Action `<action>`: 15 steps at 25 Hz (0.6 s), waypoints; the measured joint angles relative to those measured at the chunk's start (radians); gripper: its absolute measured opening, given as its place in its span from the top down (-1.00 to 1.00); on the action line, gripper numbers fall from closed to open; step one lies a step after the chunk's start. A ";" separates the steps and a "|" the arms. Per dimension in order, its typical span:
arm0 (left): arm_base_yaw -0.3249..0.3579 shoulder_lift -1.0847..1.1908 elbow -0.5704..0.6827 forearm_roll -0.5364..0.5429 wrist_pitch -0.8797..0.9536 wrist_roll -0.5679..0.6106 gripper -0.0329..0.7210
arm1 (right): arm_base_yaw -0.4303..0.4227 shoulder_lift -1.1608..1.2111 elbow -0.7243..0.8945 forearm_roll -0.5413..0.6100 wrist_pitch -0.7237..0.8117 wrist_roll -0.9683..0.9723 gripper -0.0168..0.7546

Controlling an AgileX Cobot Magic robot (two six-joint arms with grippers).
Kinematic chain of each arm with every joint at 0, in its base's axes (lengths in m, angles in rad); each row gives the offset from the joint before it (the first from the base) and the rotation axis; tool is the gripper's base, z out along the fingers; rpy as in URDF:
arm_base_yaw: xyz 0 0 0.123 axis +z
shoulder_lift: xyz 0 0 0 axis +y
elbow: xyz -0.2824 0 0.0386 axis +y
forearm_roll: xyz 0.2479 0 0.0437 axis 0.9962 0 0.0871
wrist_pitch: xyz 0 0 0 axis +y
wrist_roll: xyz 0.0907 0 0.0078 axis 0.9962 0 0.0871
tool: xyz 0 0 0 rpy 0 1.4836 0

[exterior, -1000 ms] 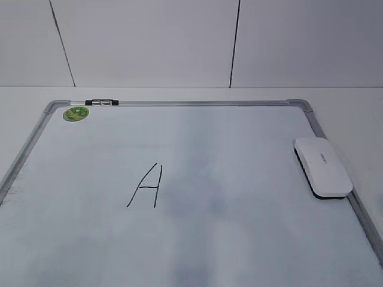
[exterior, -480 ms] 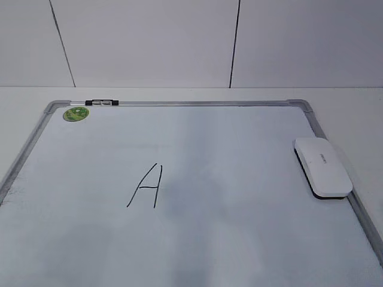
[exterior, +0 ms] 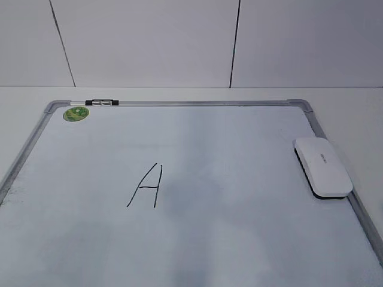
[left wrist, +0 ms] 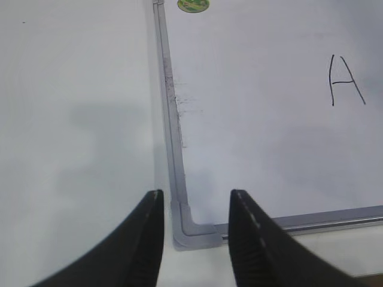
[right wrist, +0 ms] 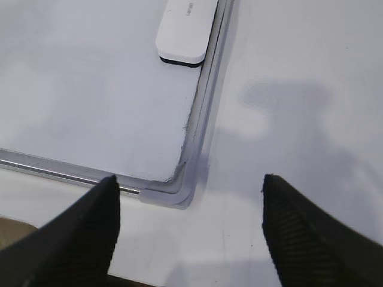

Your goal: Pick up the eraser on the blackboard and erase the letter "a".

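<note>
The eraser (exterior: 322,166), a white oblong block with a black underside, lies on the right edge of the blackboard (exterior: 179,103). It also shows at the top of the right wrist view (right wrist: 185,27). No small lowercase "a" is in view; only a tall capital "A" (exterior: 146,186) is written left of the board's middle, also seen in the left wrist view (left wrist: 345,81). My left gripper (left wrist: 194,194) is open and empty above the board's near left corner (left wrist: 194,230). My right gripper (right wrist: 188,179) is wide open and empty above the near right corner (right wrist: 179,191). Neither gripper shows in the exterior view.
A round green sticker (exterior: 76,113) sits at the board's far left corner, also in the left wrist view (left wrist: 193,5). A small black clip (exterior: 102,103) sits on the far frame. White table (right wrist: 299,119) surrounds the board; a panelled wall stands behind.
</note>
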State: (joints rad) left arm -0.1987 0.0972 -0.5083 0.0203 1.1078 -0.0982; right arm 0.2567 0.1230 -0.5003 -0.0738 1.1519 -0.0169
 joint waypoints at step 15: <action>0.000 0.000 0.000 0.000 0.000 0.000 0.18 | 0.000 -0.004 0.000 -0.003 -0.004 -0.002 -0.58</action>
State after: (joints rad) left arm -0.1987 0.0972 -0.5083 0.0203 1.1078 -0.0982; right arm 0.2567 0.1186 -0.5003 -0.0768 1.1476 -0.0192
